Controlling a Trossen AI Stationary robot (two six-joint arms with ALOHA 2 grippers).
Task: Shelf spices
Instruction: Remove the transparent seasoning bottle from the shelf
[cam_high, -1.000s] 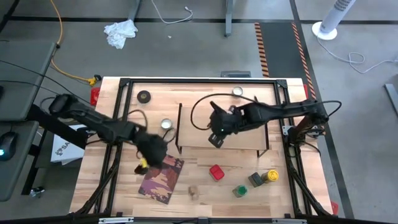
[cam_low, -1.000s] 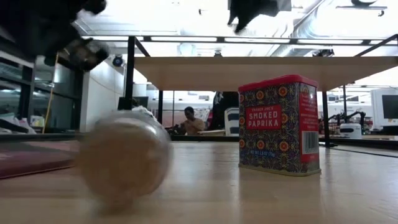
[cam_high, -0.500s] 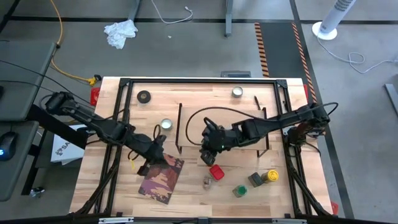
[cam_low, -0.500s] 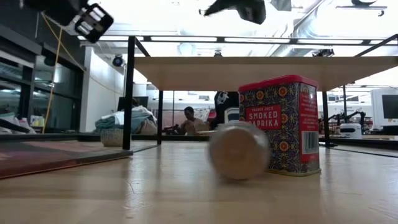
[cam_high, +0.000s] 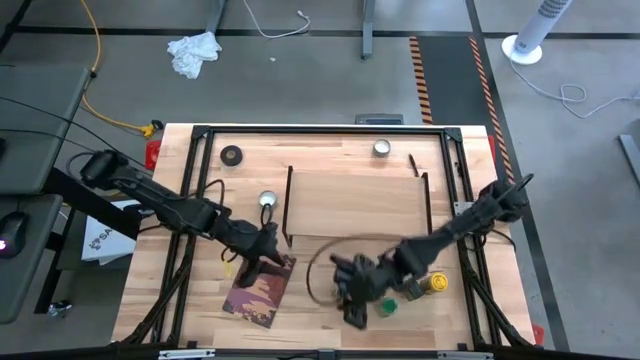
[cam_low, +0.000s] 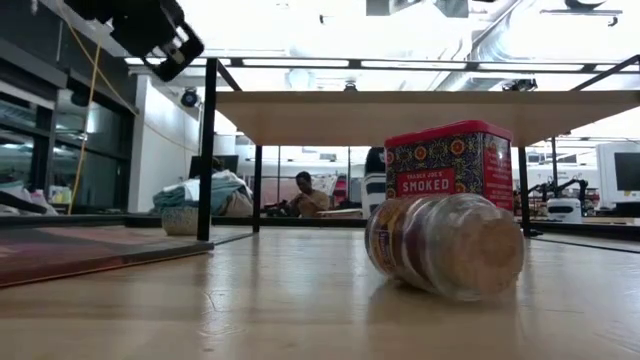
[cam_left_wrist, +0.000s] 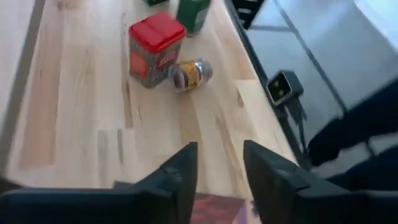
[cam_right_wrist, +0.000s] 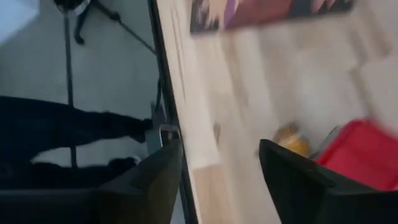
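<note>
The shelf (cam_high: 355, 205), a pale board on black wire legs, stands mid-table with nothing on top. The red box (cam_left_wrist: 155, 46) stands upright before it. The clear glass jar (cam_low: 445, 245) lies on its side beside the box. Nearby on the table are the green-topped jar (cam_high: 386, 306), the yellow-topped jar (cam_high: 437, 283) and the grey tin (cam_high: 411, 290). My right gripper (cam_right_wrist: 221, 180) hangs open over the red box and hides it in the high view. My left gripper (cam_left_wrist: 219, 171) is open above the book's far end.
A brown-and-maroon book (cam_high: 258, 290) lies at the near left. A black tape roll (cam_high: 232, 155) and two small round metal pieces (cam_high: 267, 200) (cam_high: 381, 148) lie on the far half. Black frame rails (cam_high: 190, 190) run along the table's sides.
The clear jar has rolled along the table toward the right and now lies by the red box. My right gripper has come from above the shelf toward the near edge, to over the red box. My left gripper has shifted a little toward the right.
</note>
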